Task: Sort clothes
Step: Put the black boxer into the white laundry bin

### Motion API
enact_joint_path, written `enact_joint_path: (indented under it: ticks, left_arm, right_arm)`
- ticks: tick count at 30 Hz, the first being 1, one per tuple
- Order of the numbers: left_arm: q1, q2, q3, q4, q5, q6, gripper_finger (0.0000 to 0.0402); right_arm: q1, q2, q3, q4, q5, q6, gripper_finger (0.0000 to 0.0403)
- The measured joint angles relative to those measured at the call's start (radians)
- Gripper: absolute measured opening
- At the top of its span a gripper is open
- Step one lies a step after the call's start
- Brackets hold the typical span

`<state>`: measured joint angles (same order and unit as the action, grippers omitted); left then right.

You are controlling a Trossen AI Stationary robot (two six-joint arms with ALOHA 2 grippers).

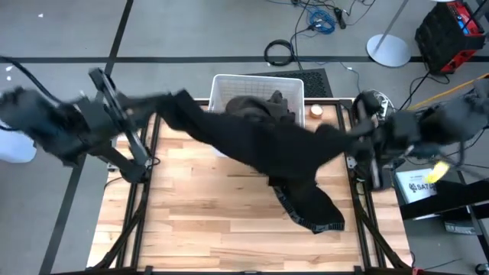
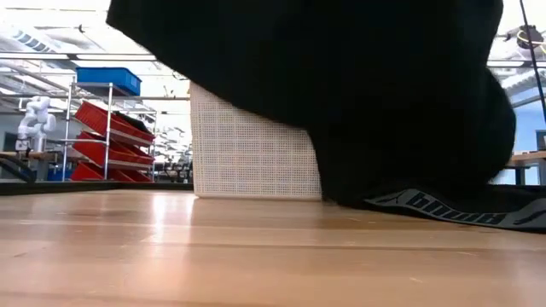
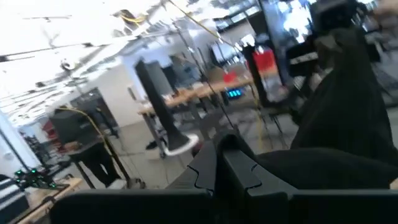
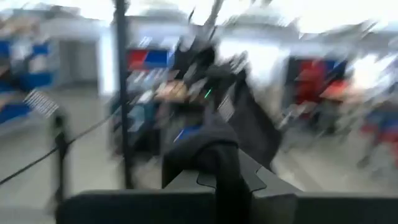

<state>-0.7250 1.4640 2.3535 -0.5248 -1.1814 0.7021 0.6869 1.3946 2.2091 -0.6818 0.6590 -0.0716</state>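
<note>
Overhead, stretched taut between left tool (image 1: 157, 103) and right tool (image 1: 353, 136), both clamped on black garment (image 1: 260, 141); spanning the white bin (image 1: 229, 84), waistband end drooping onto the wooden surface (image 1: 199, 221).

Light wood plank worktop (image 1: 191, 221) on a dark frame. Sitting on it at the far edge is a white perforated bin (image 1: 229, 88) with dark clothes inside. A black garment (image 1: 306, 202) droops down so its printed waistband lies on the wood near the right side.
</note>
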Motion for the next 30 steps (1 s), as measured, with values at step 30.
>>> enact_joint_path:
  ticks: [30]
  left_arm:
    - [-0.323,0.416,-0.310,-1.045,0.151,-1.491,0.0008]
  right_arm:
    - [0.345,0.512,-0.105,-0.863,-0.011,1.383,0.0000]
